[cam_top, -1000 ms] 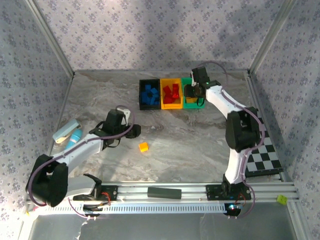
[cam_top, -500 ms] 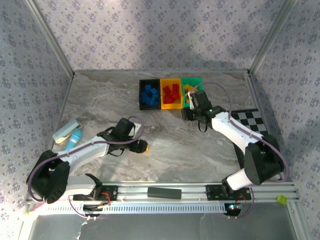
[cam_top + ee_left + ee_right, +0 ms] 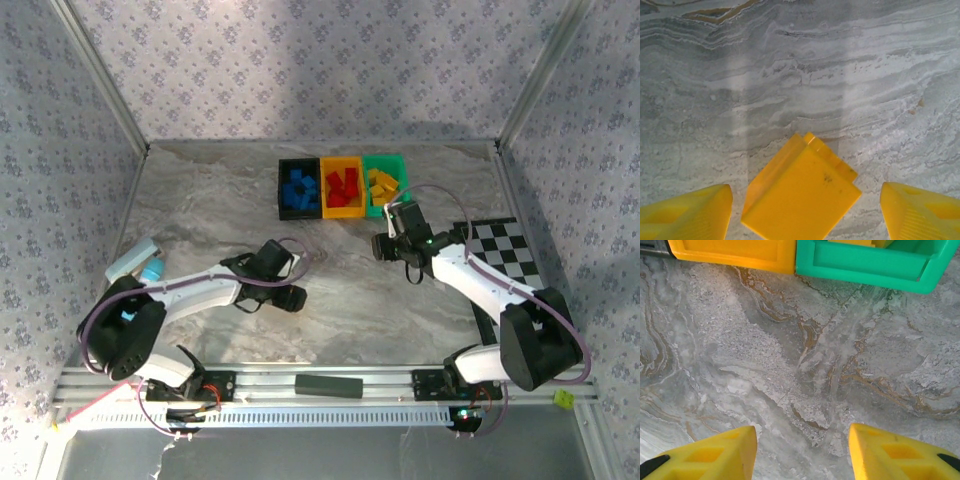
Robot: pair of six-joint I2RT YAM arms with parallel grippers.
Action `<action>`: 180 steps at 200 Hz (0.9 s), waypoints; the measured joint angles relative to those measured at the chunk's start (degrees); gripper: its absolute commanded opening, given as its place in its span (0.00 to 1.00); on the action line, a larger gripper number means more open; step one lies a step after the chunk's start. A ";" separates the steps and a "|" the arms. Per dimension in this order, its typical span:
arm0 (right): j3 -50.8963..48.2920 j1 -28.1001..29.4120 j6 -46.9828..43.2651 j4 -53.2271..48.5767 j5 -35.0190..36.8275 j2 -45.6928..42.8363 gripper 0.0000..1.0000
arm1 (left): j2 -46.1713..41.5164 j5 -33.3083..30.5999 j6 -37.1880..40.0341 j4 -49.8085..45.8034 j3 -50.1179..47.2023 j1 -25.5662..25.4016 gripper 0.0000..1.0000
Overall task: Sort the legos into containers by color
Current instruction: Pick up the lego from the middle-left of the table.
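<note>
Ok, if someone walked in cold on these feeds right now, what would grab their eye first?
Probably the yellow brick lying on the table between the open fingers of the left gripper, large in the left wrist view. Then the row at the far side: black bin of blue bricks, yellow-orange bin of red bricks, green bin of yellow bricks, with the right gripper open and empty just in front.

Left tool [image 3: 802,212]: you carried it rightward to the yellow lego [image 3: 802,200]; jaws ended spread either side. Right tool [image 3: 802,450]: you withdrew it from the green bin [image 3: 865,265] onto bare surface [image 3: 790,365].
</note>
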 measured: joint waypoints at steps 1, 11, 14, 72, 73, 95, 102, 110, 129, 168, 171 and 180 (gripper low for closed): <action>-0.07 0.00 0.00 0.09 -0.02 0.00 0.53 | 0.13 -0.04 -0.07 0.00 0.11 0.00 0.75; -0.61 0.00 0.00 0.59 -0.02 0.02 0.53 | 1.18 -0.26 -0.22 0.00 0.85 -0.09 0.73; -0.74 0.00 0.00 0.74 -0.02 0.02 0.53 | 1.57 -0.35 -0.28 -0.02 1.16 -0.11 0.72; -2.45 0.00 0.00 3.19 -0.20 0.09 0.53 | 4.94 -3.06 -0.85 -1.55 4.74 -1.57 0.45; -2.49 0.00 0.02 3.28 -0.20 0.09 0.53 | 4.94 -3.06 -0.87 -1.57 4.76 -1.60 0.45; -3.21 -0.13 0.00 4.52 -0.63 0.44 0.53 | 4.94 -3.65 -1.07 -2.40 5.18 -1.95 0.43; -3.34 -0.17 0.00 4.81 -0.70 0.76 0.53 | 4.94 -3.91 -1.09 -2.64 5.25 -2.05 0.41; -3.50 -0.22 0.00 5.20 -1.01 1.25 0.53 | 4.94 -4.20 -1.11 -2.73 5.25 -2.16 0.40; -4.15 -0.26 0.00 6.19 -1.14 2.12 0.53 | 4.92 -4.46 -1.31 -3.32 5.66 -2.19 0.39; -5.79 -1.14 0.04 7.61 -2.19 2.23 0.53 | 5.27 -4.76 -1.31 -4.76 10.91 -2.19 0.39; -5.84 -1.18 0.02 7.65 -2.29 2.23 0.53 | 5.35 -4.76 -1.31 -4.76 11.56 -2.19 0.39; -5.95 -1.46 0.02 7.98 -2.60 2.23 0.53 | 6.14 -4.76 -1.31 -4.74 13.62 -2.19 0.39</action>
